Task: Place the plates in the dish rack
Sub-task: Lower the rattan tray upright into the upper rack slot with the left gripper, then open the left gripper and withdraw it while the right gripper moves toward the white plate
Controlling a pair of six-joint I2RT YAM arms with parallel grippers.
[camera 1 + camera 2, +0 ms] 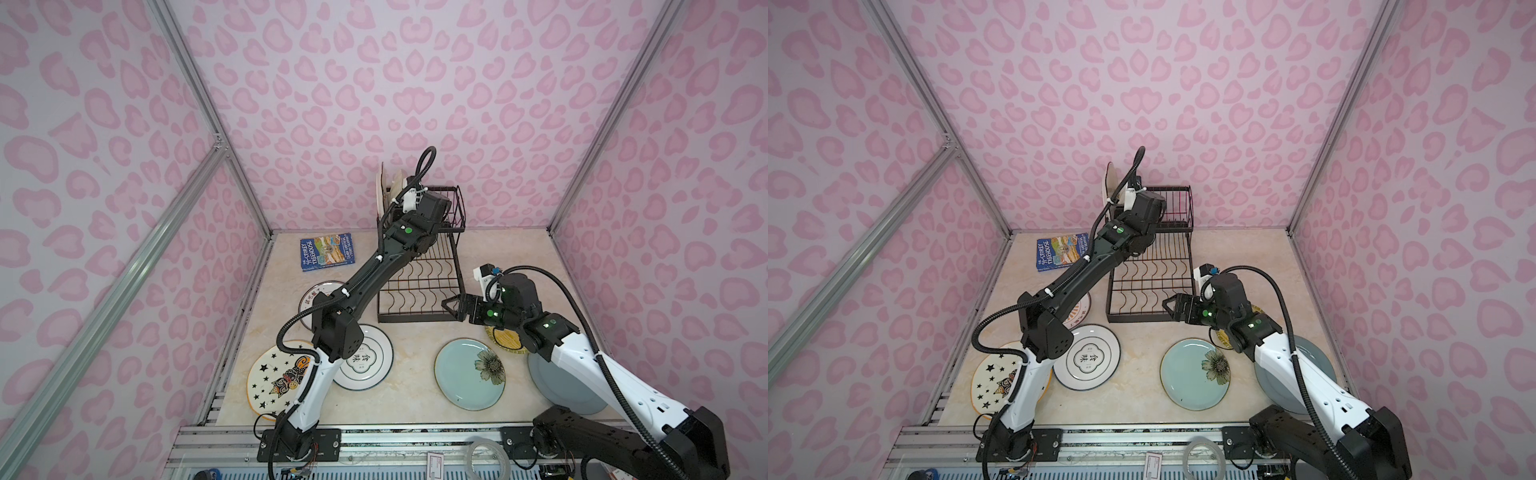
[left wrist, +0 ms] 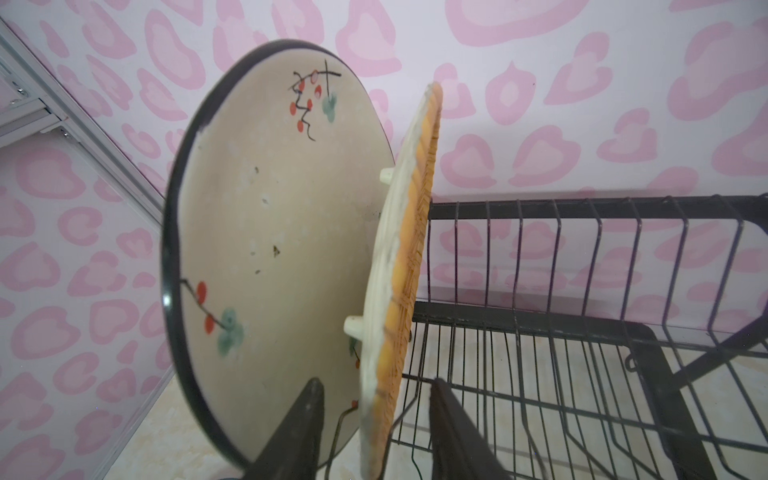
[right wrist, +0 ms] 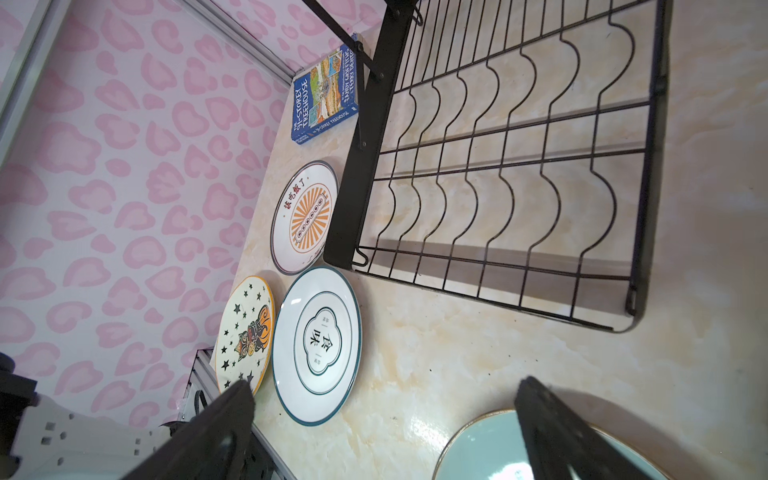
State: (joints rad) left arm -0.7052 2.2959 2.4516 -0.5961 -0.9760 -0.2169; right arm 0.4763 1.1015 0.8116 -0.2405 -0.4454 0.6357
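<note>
where left hand (image 2: 376, 382) gapes, yellow plate (image 2: 419, 208) stands.

Marble tabletop (image 1: 415, 370) | dish rack (image 1: 415, 319), blue book (image 1: 327, 252), six plates (image 1: 461, 370) lying flat

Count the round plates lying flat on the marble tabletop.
6. Left: star-patterned cat plate, green-rimmed white plate, orange sunburst plate beside the black wire rack. Right: teal flower plate, plain grey-blue plate and yellow woven plate, both partly under the right arm.
</note>
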